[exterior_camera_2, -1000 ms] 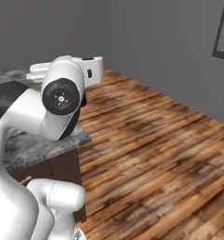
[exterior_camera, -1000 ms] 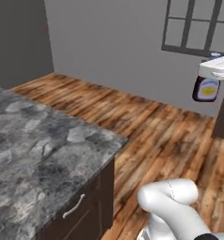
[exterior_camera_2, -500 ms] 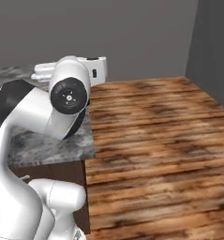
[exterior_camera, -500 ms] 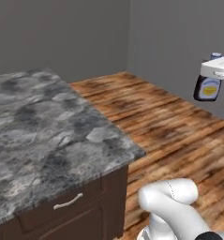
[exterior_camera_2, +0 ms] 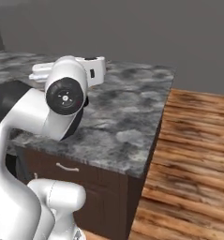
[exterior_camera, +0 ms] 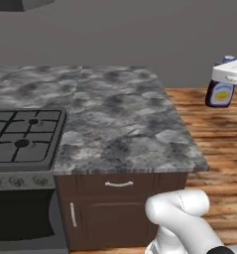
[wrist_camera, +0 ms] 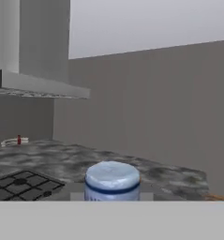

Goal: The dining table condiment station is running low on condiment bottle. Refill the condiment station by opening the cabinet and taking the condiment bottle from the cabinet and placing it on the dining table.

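Note:
The condiment bottle [exterior_camera: 220, 93], dark purple with a pale yellow-and-white label, hangs at the right edge of the left base view, held in my gripper [exterior_camera: 224, 83], which is shut on its upper part. It is in the air beyond the right end of a grey marbled stone top [exterior_camera: 120, 119] on a dark brown base, over wooden floor. In the hand view the bottle's pale cap [wrist_camera: 112, 180] sits at the bottom centre, with the stone top [wrist_camera: 169, 176] behind it. The cabinet is out of view.
A black gas hob [exterior_camera: 23, 141] is set into the left part of the stone top, with an oven front [exterior_camera: 21, 218] under it and a range hood [wrist_camera: 38, 86] above. A small red bottle [wrist_camera: 18, 139] stands far back. Wooden floor [exterior_camera_2: 193, 159] lies to the right.
The whole picture has swung as the base turned: window and open floor gave way to the stone top and hob. The bottle stays in my gripper.

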You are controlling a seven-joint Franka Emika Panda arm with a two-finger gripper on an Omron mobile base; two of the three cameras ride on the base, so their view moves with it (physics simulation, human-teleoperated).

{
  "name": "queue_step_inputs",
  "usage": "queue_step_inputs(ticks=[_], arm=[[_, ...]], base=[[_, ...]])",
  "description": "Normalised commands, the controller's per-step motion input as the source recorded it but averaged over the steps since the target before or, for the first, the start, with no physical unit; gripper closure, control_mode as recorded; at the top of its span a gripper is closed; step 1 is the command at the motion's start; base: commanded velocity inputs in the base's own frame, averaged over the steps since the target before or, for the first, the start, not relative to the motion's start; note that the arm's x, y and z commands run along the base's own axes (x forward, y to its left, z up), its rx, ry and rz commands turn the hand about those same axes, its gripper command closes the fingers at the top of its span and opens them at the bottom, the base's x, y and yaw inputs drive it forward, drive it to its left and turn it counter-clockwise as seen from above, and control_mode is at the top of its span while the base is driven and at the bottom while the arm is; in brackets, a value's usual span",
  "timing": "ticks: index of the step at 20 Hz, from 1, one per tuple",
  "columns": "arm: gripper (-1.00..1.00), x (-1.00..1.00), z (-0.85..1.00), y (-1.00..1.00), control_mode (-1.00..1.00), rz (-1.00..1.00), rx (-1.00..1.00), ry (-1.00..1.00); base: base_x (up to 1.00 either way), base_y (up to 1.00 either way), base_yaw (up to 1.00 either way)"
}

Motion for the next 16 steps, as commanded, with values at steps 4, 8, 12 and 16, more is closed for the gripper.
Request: queue_step_inputs(ticks=[4, 8, 12, 16], arm=[[1.0, 0.0, 0.0, 0.0, 1.0, 0.0, 0.0, 0.0], [1.0, 0.0, 0.0, 0.0, 1.0, 0.0, 0.0, 0.0], [1.0, 0.0, 0.0, 0.0, 1.0, 0.0, 0.0, 0.0], [1.0, 0.0, 0.0, 0.0, 1.0, 0.0, 0.0, 0.0]], base=[[0.15, -0.34, 0.71], [0.04, -0.48, 0.61], [-0.08, -0.39, 0.6], [-0.07, 0.21, 0.55]])
